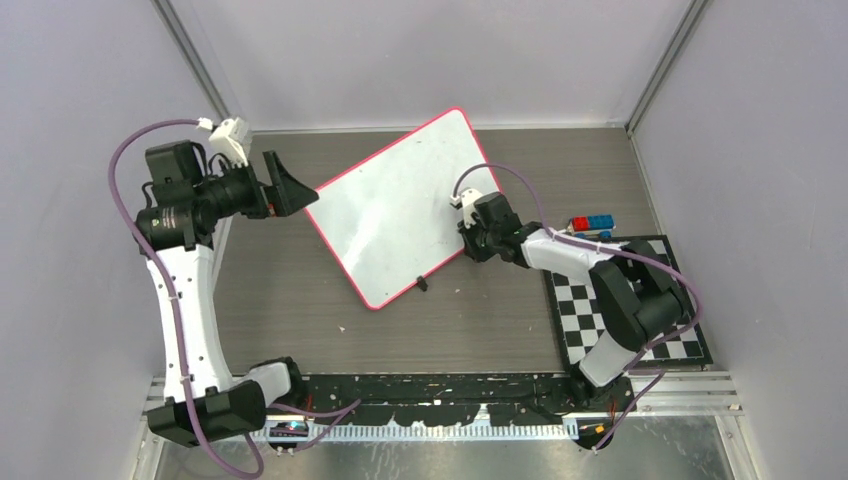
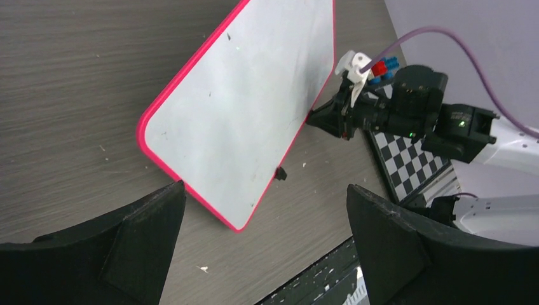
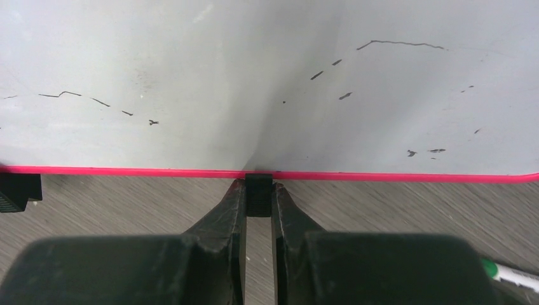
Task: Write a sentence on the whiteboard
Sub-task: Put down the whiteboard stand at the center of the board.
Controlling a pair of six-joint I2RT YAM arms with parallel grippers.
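Observation:
The whiteboard (image 1: 400,205) lies flat and askew on the grey table, white with a pink-red rim. Its face (image 3: 254,82) carries only faint dark specks and short strokes; the sentence is out of view. My right gripper (image 3: 259,187) sits at the board's right long edge (image 1: 463,230), shut on a small black clip (image 3: 259,196) fixed to the rim. Another black clip (image 1: 422,283) sticks out further along the same edge. My left gripper (image 1: 298,190) hovers off the board's left corner, open wide and holding nothing; in the left wrist view the board (image 2: 248,108) lies beyond its fingers (image 2: 146,235).
A black-and-white checkerboard mat (image 1: 625,310) lies at the right under the right arm. Red and blue bricks (image 1: 590,225) sit behind it. A marker with a green end (image 3: 508,274) lies beside the right gripper. Grey walls close in the table on three sides.

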